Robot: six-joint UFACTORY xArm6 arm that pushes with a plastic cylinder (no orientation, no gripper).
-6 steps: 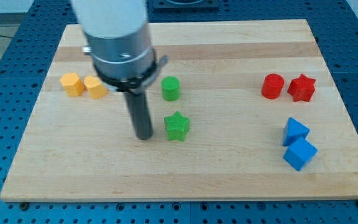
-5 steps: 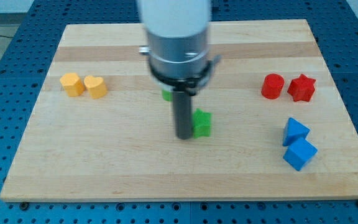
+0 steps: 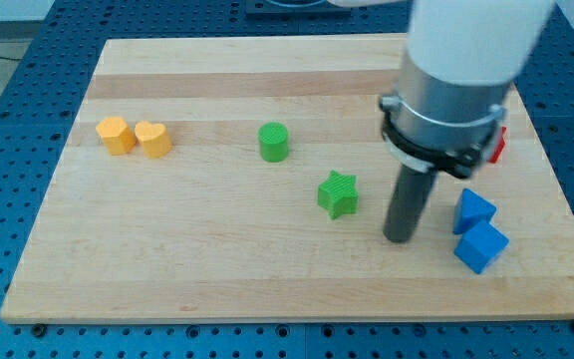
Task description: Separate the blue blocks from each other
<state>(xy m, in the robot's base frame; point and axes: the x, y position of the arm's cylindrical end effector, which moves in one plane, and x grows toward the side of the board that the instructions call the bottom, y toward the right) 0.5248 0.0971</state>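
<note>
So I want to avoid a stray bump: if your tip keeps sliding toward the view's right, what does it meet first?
Probably the lower blue block. My tip sits just left of the blue pair, about level with the seam above the lower blue block, so depth leaves some doubt.

— What lies under everything?
— A pale wooden tabletop (image 3: 167, 259), its grain running in long bands from left to right.
— And around it?
— A blue perforated base (image 3: 8, 120), dotted with rows of small holes, showing on every side.
— The light?
— Even and bright, with soft shadows on the wood.
</note>
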